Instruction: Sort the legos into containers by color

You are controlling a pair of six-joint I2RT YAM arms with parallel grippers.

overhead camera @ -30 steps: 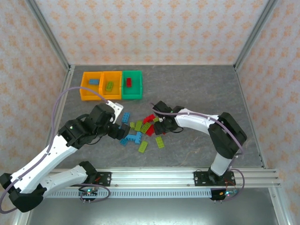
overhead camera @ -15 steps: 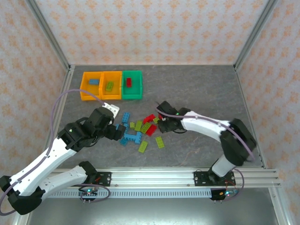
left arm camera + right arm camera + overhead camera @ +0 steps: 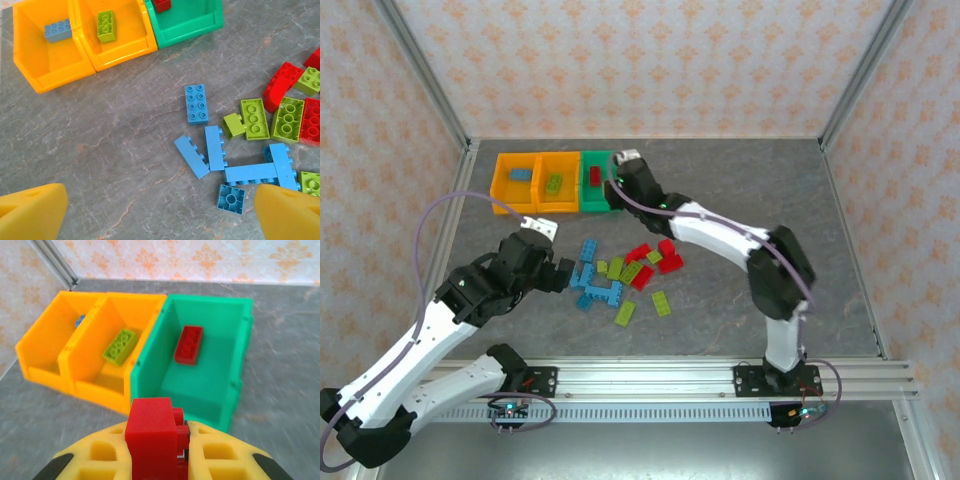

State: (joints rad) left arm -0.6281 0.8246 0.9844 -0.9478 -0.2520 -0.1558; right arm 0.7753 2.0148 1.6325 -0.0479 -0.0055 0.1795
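Toward the far left corner of the grey table (image 3: 750, 180), we see three bins set in a row. The end orange bin (image 3: 498, 190) holds one blue brick (image 3: 521, 175). The middle orange bin (image 3: 560, 207) holds one lime brick (image 3: 553, 183). The green bin (image 3: 603, 206) holds one red brick (image 3: 595, 176).

The right gripper (image 3: 623, 166) hovers beside the green bin. Its yellow fingers (image 3: 100, 455) are clamped tight on another red lego (image 3: 152, 432), which stands upright between them, just short of that bin.

The left gripper (image 3: 160, 215) hangs with its fingers spread wide and grips nothing. Below it we see the loose legos scattered on the table between the arms. The blue ones (image 3: 196, 103) lie nearest it, with the lime ones (image 3: 255, 118) and red ones (image 3: 280, 82) beyond.
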